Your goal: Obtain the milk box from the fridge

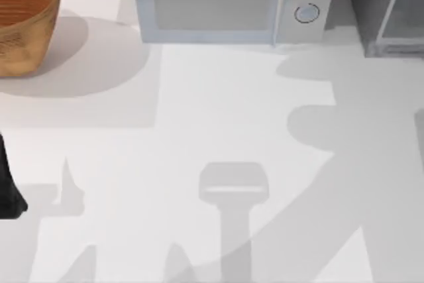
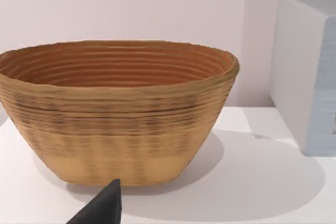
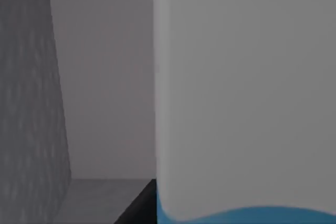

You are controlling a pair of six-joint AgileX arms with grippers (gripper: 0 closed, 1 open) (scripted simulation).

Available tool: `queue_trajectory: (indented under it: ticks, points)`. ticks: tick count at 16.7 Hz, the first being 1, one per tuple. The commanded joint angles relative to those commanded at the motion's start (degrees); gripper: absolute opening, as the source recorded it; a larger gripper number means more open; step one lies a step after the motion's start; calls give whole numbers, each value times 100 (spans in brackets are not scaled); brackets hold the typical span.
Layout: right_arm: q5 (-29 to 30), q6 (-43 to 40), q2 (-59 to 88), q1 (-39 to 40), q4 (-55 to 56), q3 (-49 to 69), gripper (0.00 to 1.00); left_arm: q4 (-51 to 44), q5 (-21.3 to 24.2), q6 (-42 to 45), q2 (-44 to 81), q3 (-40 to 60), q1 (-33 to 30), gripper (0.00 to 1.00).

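At the top view's upper right stands the dark grey speckled fridge [image 1: 371, 4] with its glassy door. In the right wrist view a pale-topped carton with a light-blue band, judged to be the milk box [image 3: 247, 103], looms very close inside the grey fridge interior. A dark tip of the right gripper [image 3: 139, 208] shows beside it, but whether it grips the carton cannot be told. This looks like the reach-in step; next would come a firm grasp and a straight withdrawal. The left arm [image 1: 8, 183] sits parked at the frame's left edge, facing the woven brown basket [image 1: 23, 18].

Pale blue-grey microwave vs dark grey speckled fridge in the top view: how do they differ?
The pale blue-grey microwave has a smooth shell; the dark grey speckled fridge looks mottled. The microwave carries two round knobs beside its window; the fridge has a pale grey frame with no knobs in view. The microwave stands mid-table; the fridge stands at the right. Both stand at the white table's back edge.
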Motion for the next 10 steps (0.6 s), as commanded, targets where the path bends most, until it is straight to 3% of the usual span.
queue_trajectory:
  ticks: [5,10]
  points:
    - [-105,8,-830,-137,553,-1507,0,0,0,0,0,0,0,100]
    - [-134,8,-1040,-175,718,-1804,0,0,0,0,0,0,0,100]
